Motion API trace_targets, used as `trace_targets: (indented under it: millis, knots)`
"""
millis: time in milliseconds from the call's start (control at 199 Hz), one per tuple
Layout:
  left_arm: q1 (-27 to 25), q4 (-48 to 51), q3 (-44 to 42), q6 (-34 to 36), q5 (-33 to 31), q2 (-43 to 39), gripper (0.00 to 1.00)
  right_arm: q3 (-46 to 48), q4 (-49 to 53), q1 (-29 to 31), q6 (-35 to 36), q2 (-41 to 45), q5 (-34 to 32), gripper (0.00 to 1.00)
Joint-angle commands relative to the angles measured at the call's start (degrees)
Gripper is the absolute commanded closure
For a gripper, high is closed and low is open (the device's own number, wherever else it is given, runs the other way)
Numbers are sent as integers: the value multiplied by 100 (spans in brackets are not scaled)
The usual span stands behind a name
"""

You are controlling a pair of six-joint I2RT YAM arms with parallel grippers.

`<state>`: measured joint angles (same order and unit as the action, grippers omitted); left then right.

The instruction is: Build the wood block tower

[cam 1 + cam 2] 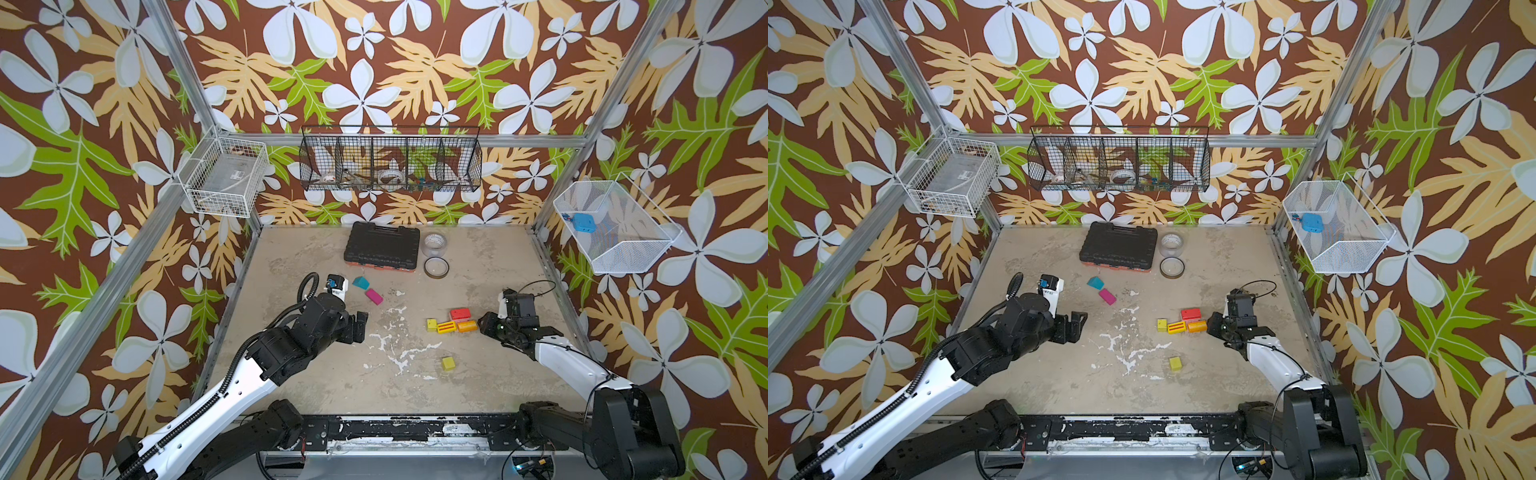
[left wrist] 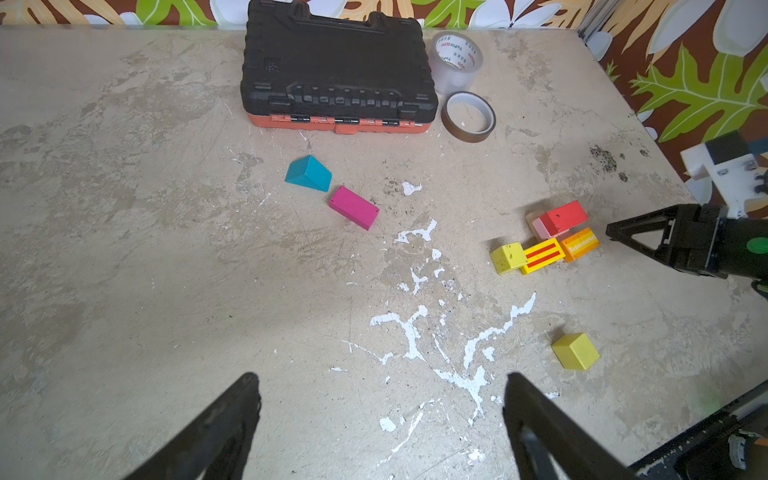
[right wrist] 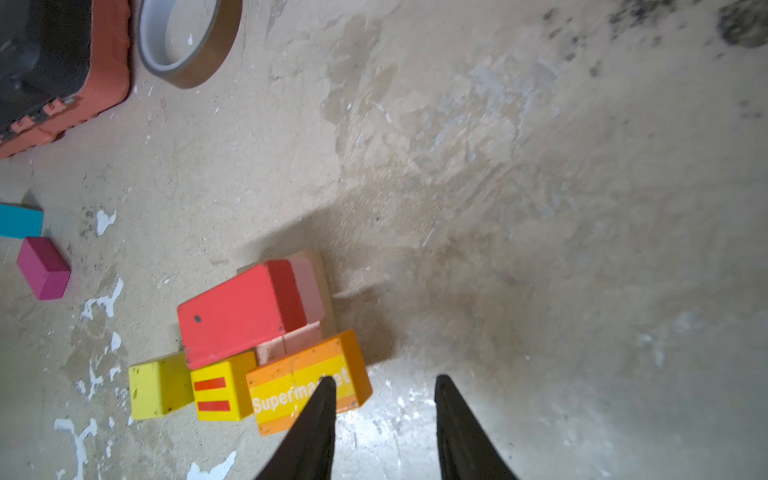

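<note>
**Item 1, my right gripper** (image 3: 385, 379): jaws partly apart, with only bare table (image 3: 540, 208) between them. It sits just beside the orange block (image 3: 291, 374). One fingertip overlaps that block's end in the wrist view, and I cannot tell whether they touch.

**Item 2, row leading away from that gripper:** orange block, striped yellow brick (image 3: 216, 384), yellow-green cube (image 3: 158, 388), set end to end.

**Item 3, low stack against the row:** red block (image 3: 232, 316) lying on a pink block (image 3: 309, 291), with plain wood (image 3: 324, 266) showing beneath.

**Item 4, lone cube** (image 2: 575, 351): yellow-green, standing by itself, apart from the row.

**Item 5, teal wedge** (image 2: 309, 172) **and magenta block** (image 2: 354, 207): close together, well apart from my right gripper and nearer my left.

**Item 6, my left gripper** (image 2: 381, 378): jaws wide and empty over bare table, with every block clear of it.
</note>
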<state>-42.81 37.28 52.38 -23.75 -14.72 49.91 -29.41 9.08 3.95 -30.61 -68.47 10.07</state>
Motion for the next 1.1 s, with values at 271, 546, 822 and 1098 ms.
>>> trace_targets:
  millis: [271, 546, 822, 1098]
  knots:
    - [10, -71, 5, 26, 2, -38, 8, -107, -174, -164, 168, -715, 202, 61]
    - [9, -73, 9, 24, -2, -34, 8, -137, -250, -121, 213, -898, 401, 60]
    - [11, -69, 9, 21, -13, -44, 8, -217, -181, 97, 240, -976, 277, 60]
    - [9, -73, 9, 30, 11, -61, 8, -198, -165, 151, 222, -910, 197, 60]
